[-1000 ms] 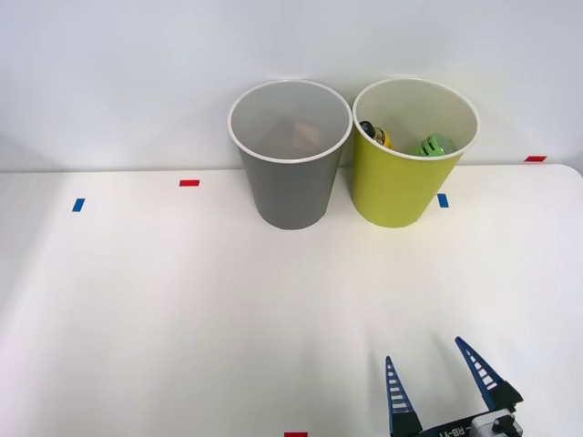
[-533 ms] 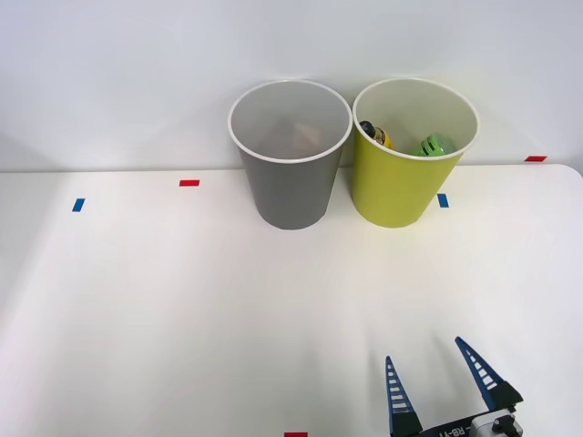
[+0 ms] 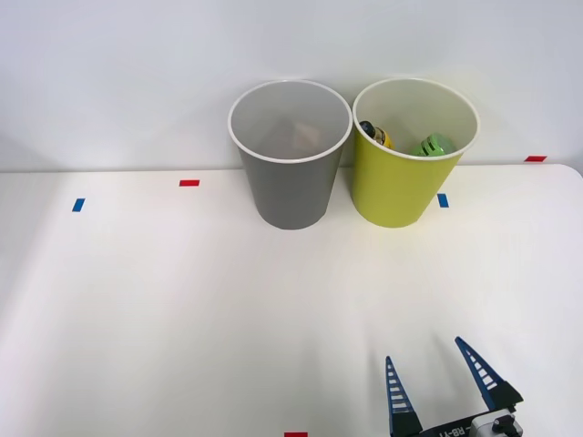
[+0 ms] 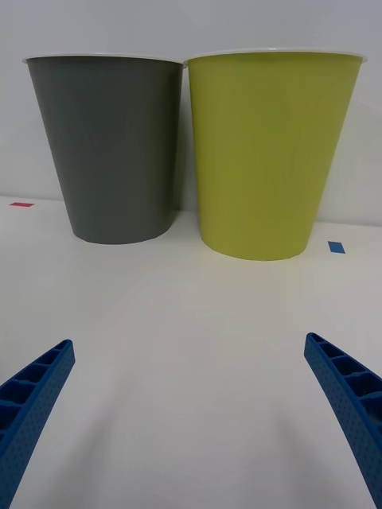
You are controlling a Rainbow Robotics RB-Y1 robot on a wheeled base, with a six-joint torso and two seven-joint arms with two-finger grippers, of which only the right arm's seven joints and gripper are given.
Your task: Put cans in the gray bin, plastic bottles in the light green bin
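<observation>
Bright, even light, soft shadows under both bins on the table [image 3: 182, 300], everything sharp.

The round yellow-green plastic bin's [image 3: 401, 187] wall hides most of a bright green bottle [image 3: 434, 145] and a yellow dark-capped bottle [image 3: 375, 133]; a faint orange shape [image 3: 305, 137] inside the round gray plastic bin [image 3: 290, 191] I cannot identify.

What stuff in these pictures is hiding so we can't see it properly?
- The plastic bottles in the light green bin: the front view shows just their tops, the bin's wall hides the rest.
- Something orange-brown inside the gray bin: too faint to tell what it is.
- Both bins' insides: the wrist view sees them side-on, so the walls block them.
- The right gripper: its body is cut off by the picture's edge.
</observation>
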